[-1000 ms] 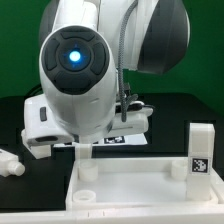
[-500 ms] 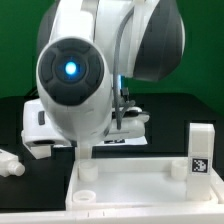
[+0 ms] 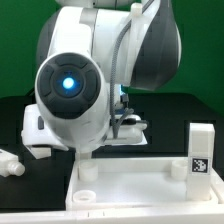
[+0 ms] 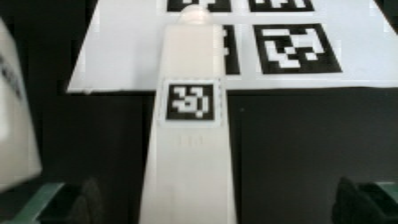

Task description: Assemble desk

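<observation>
The desk's white rimmed tabletop (image 3: 140,188) lies at the front of the exterior view. One white leg (image 3: 201,150) with a black-and-white tag stands upright at its right corner. In the wrist view a long white leg (image 4: 192,150) with a square tag lies on the black table. It runs between my gripper's (image 4: 214,200) dark fingers (image 4: 39,203), which stand wide apart on either side without touching it. The gripper is open. In the exterior view my arm hides the gripper and this leg.
The marker board (image 4: 267,45) lies under the leg's far end. Another white part (image 3: 8,163) lies on the table at the exterior view's left, beside a white block (image 3: 38,150). My arm's big round joint (image 3: 68,90) fills the middle.
My arm has sunk lower: its round joint has moved down and slightly to the exterior view's left. The tabletop and the upright leg have not moved.
</observation>
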Robot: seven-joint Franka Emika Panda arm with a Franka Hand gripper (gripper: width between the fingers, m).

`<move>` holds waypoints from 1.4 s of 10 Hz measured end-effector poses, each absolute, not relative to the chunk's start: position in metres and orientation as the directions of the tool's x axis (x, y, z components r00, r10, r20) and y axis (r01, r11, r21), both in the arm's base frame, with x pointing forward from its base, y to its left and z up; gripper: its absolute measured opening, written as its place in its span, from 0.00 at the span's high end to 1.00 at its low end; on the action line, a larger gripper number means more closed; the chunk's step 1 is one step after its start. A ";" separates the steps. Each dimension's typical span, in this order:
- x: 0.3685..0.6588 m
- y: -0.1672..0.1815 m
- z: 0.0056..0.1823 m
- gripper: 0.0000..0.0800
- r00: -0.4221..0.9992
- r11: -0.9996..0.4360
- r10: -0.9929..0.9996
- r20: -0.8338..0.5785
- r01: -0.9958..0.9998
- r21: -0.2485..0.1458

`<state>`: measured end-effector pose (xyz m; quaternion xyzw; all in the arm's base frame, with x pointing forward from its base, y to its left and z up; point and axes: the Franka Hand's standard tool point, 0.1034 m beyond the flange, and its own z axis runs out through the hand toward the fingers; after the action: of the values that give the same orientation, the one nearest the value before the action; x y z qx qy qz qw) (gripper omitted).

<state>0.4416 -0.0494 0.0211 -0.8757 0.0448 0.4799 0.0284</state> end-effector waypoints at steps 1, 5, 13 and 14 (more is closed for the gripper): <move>0.436 -0.054 0.012 0.19 0.525 -0.994 -0.057 -0.849 -0.110 -0.001; 0.430 -0.054 0.008 0.35 0.522 -0.994 -0.059 -0.851 -0.112 0.001; 0.477 -0.032 0.089 0.64 0.661 -0.996 -0.019 -0.750 -0.078 -0.043; 0.482 -0.032 0.092 0.64 0.716 -0.996 -0.021 -0.698 -0.073 -0.045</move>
<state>0.4816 -0.0321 0.0919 -0.9257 0.0256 0.3758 0.0345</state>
